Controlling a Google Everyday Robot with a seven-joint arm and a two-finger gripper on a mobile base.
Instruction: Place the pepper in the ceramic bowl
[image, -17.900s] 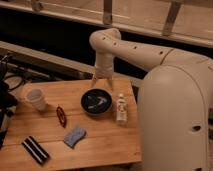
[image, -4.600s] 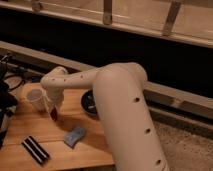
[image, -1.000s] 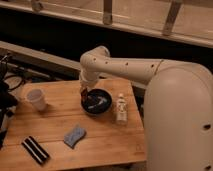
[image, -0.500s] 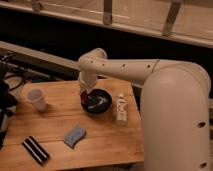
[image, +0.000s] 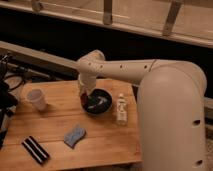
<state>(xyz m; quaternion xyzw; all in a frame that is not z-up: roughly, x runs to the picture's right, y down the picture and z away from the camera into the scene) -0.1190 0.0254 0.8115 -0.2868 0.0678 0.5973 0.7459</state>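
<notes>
The black ceramic bowl (image: 100, 102) with pale streaks inside sits near the middle of the wooden table (image: 55, 120). My gripper (image: 84, 98) hangs at the bowl's left rim, pointing down from the cream arm. It is shut on the pepper (image: 83, 100), a small dark red sliver that shows at the fingertips just over the rim. Most of the pepper is hidden by the fingers.
A white paper cup (image: 36, 99) stands at the table's left. A blue sponge (image: 74, 135) lies in front of the bowl and a black-and-white striped block (image: 35, 150) at the front left. A small white bottle (image: 120, 109) stands right of the bowl. The arm's large body fills the right side.
The gripper with the pepper has shifted slightly left and down, still at the bowl's left rim. The pepper has been picked up from the table; nothing else on the table has moved.
</notes>
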